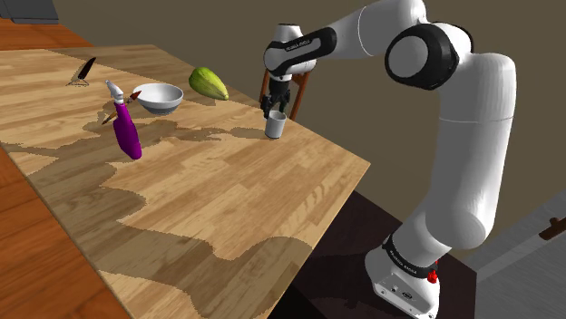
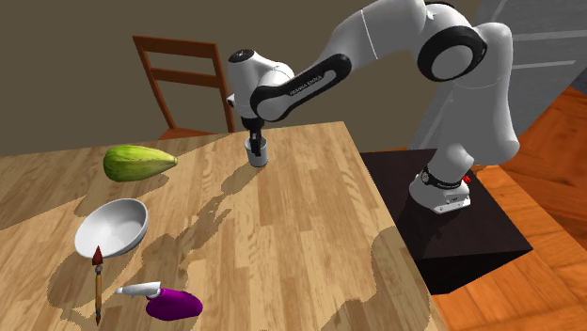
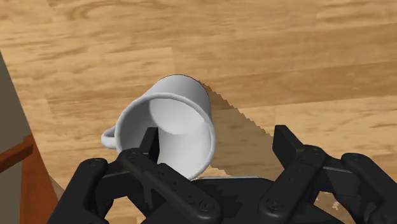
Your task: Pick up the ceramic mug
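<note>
Two black fingers (image 3: 287,147) of the black gripper (image 3: 217,141) are standing wide apart and holding nothing. The small white mug with a round open top (image 3: 172,124) is standing upright on the light wooden table (image 3: 305,57), close to its far edge and just in front of a brown wooden chair (image 2: 183,47).

The gripper is hanging right over the mug and pointing down. One finger is sitting over the mug's open mouth, maybe a little way inside. The other finger is waiting outside, apart from the mug's side. So the mug's wall is lying between them, nearer the first finger. The mug's long way is running up and down, the same way the fingers are pointing. I am guessing the next move is a squeeze onto that wall.

The wrist view is giving us the mug's little handle (image 3: 109,135), sticking out on the side away from the outside finger. The shoulder view is giving us how low the gripper is, with its tips right at the rim.
</note>
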